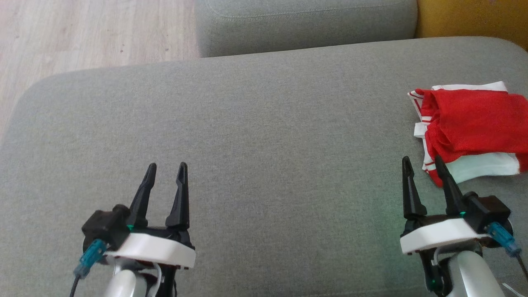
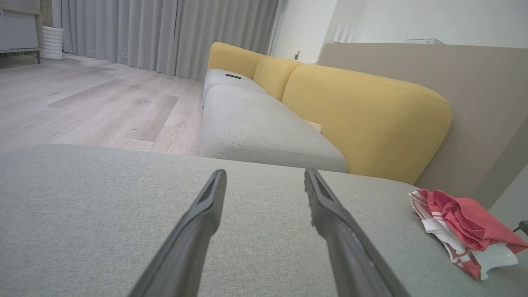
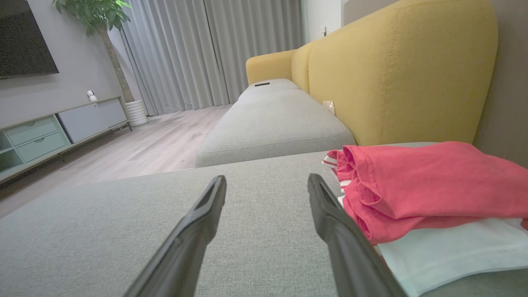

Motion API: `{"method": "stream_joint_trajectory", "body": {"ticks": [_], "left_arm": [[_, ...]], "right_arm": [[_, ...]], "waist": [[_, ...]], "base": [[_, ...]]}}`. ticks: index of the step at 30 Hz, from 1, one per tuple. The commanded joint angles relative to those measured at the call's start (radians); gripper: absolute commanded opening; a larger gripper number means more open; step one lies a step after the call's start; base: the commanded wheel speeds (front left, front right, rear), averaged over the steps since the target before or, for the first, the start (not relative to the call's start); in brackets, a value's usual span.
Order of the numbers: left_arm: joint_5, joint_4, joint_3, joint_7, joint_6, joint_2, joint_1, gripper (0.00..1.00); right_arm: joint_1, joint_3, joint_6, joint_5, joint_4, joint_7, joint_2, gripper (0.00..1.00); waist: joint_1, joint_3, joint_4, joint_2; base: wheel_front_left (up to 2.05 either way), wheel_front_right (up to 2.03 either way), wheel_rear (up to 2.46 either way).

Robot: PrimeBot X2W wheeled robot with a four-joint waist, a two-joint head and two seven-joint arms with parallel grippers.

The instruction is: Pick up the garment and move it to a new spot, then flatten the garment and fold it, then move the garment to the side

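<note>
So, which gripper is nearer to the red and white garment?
Right. The right gripper is open just beside the garment; the left gripper, also open, is far to its left across the grey cushion.

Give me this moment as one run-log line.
garment: lying on cushion, right side | left gripper: open, empty | right gripper: open, empty, next to garment

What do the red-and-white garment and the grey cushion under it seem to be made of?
The garment: probably thin, soft knit cloth, matte; it lies in limp folds with stitched hems. The cushion: coarse woven upholstery, matte; its flecked weave shows.
</note>
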Motion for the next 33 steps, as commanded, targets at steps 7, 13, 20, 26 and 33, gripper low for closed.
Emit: {"method": "stream_joint_trajectory", "body": {"ticks": [7, 13, 20, 26, 33], "left_arm": [[0.024, -0.042, 0.037, -0.005, 0.021, 0.002, -0.030, 1.00], [0.033, -0.047, 0.043, -0.005, 0.037, 0.002, -0.027, 1.00], [0.039, -0.054, 0.045, -0.005, 0.040, 0.002, -0.024, 1.00], [0.026, -0.066, 0.047, -0.005, 0.027, 0.002, -0.022, 1.00], [0.022, -0.072, 0.056, -0.005, 0.023, 0.002, -0.017, 1.00]], "right_arm": [[-0.040, 0.025, -0.001, 0.005, -0.026, -0.019, -0.002, 1.00], [-0.038, 0.027, -0.001, 0.004, -0.029, -0.020, -0.002, 1.00], [-0.039, 0.029, -0.001, 0.006, -0.028, -0.020, -0.002, 1.00], [-0.039, 0.033, -0.001, 0.017, -0.026, -0.021, -0.002, 1.00], [-0.043, 0.042, -0.001, 0.028, -0.028, -0.021, -0.002, 1.00]], "waist": [[0.0000, -0.006, -0.002, -0.0001], [0.0000, -0.007, -0.002, -0.0001], [0.0000, -0.006, -0.004, -0.0001], [0.0000, -0.007, -0.010, -0.0001], [0.0000, -0.004, -0.016, -0.0001]], "base": [[0.00, 0.00, 0.00], [0.00, 0.00, 0.00], [0.00, 0.00, 0.00], [0.00, 0.00, 0.00], [0.00, 0.00, 0.00]]}}
